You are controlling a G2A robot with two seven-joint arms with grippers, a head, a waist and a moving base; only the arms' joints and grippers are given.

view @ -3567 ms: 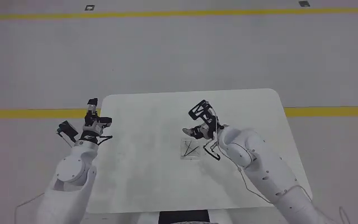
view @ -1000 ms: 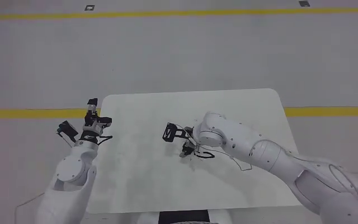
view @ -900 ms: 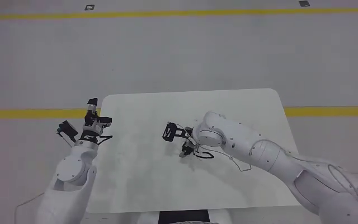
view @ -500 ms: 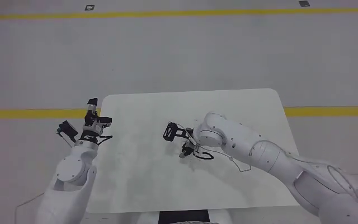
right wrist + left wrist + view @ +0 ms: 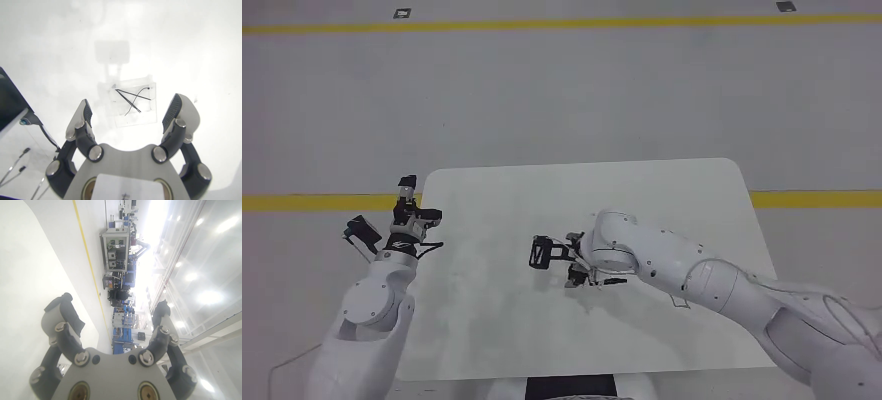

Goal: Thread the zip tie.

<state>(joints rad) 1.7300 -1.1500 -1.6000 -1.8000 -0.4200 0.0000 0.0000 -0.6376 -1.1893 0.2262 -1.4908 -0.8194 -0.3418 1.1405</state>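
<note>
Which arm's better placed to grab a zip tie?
Right. Its jaws hang open above the clear tray of zip ties; the left arm sits at the table's left edge, jaws facing away.

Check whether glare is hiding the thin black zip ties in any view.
Right wrist view: glare washes out the white table and the clear square tray, yet the thin black zip ties stand out dark. Left wrist view: ceiling lights flare. Top view: even light.

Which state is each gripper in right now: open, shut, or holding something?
Left gripper: open, holding nothing.
Right gripper: open, holding nothing.
</note>
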